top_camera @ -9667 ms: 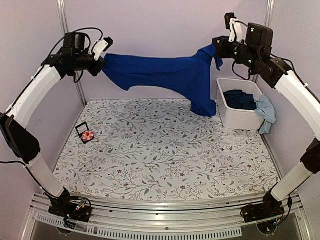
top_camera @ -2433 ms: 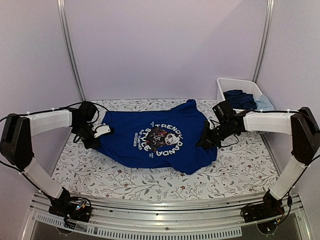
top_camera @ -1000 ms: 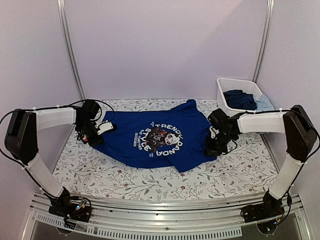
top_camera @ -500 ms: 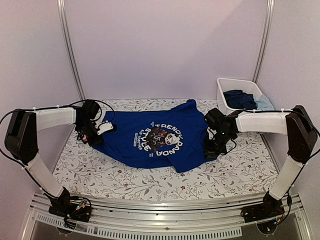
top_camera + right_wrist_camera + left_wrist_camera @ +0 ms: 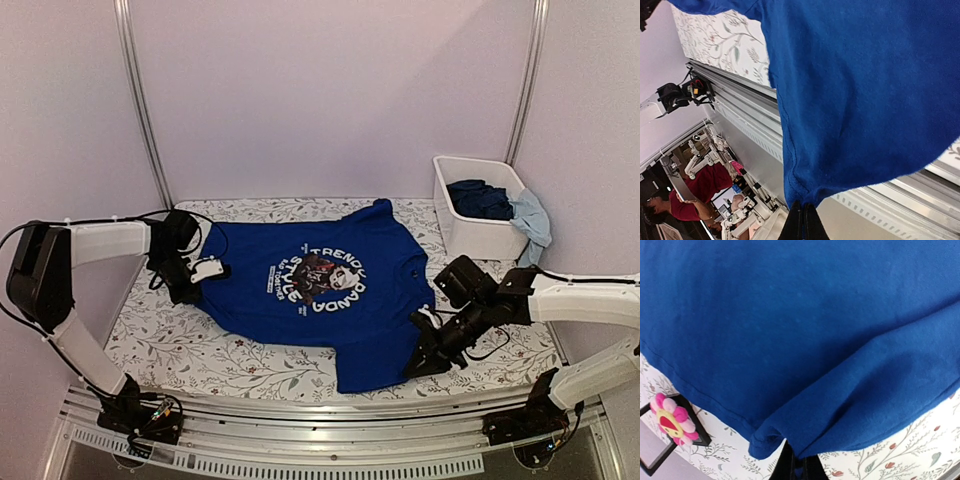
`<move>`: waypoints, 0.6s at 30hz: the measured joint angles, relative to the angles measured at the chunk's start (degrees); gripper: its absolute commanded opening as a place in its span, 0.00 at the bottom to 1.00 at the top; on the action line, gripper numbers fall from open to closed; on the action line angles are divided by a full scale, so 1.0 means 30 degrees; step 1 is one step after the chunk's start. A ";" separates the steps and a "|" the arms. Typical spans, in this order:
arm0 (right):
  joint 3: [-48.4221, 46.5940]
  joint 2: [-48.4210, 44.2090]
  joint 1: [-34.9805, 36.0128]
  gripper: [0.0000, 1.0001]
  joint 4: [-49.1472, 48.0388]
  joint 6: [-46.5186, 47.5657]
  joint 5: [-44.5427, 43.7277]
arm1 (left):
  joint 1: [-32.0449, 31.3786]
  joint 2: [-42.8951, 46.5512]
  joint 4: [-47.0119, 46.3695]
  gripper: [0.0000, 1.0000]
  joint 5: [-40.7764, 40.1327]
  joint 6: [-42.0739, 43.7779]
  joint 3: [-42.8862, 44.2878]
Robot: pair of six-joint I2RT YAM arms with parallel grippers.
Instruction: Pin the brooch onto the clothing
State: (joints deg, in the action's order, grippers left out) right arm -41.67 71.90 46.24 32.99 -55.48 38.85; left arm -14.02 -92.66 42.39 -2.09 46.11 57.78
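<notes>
The clothing (image 5: 320, 285), a royal-blue T-shirt with white lettering around a dark panda print, lies spread on the floral table. My left gripper (image 5: 196, 290) is shut on its left edge; the left wrist view shows the black fingers (image 5: 800, 467) pinching a fold of blue cloth (image 5: 805, 340). My right gripper (image 5: 413, 367) is shut on the sleeve's end near the table's front edge, with the cloth (image 5: 865, 90) hanging from the closed fingertips (image 5: 802, 220). The brooch (image 5: 671, 420), pink petals around a yellow centre, rests on a small dark tray (image 5: 660, 460) just left of the shirt's edge. It is hidden in the top view.
A white bin (image 5: 470, 235) at the back right holds bunched dark-blue clothes (image 5: 480, 198), with a light-blue cloth (image 5: 535, 225) draped over its side. A metal rail (image 5: 320, 425) runs along the near edge, just below the right gripper. Upright posts stand at the back.
The right gripper shut on the shirt's sleeve and brought it down from the air to the near edge of the table, stretching the shirt out. The left gripper has lowered its side of the shirt to the table.
</notes>
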 measured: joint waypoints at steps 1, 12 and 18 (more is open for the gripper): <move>0.0590 0.0117 0.0364 0.00 -0.0204 -0.0466 0.0255 | 0.0000 0.0073 0.0189 0.00 0.0044 0.0146 -0.0204; 0.1362 0.1217 0.1086 0.12 -0.0277 -0.1384 0.1253 | 0.0000 0.1392 0.1792 0.06 -0.0015 0.1559 -0.2025; 0.1246 0.1348 0.1086 0.41 0.0860 -0.1035 0.0750 | 0.0015 0.1377 0.2404 0.51 -0.0015 0.1880 -0.1996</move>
State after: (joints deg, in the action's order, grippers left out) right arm -37.93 75.94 49.50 35.57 -58.59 41.10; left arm -13.98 -88.53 49.60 -2.13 51.75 51.79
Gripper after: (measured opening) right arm 0.352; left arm 0.325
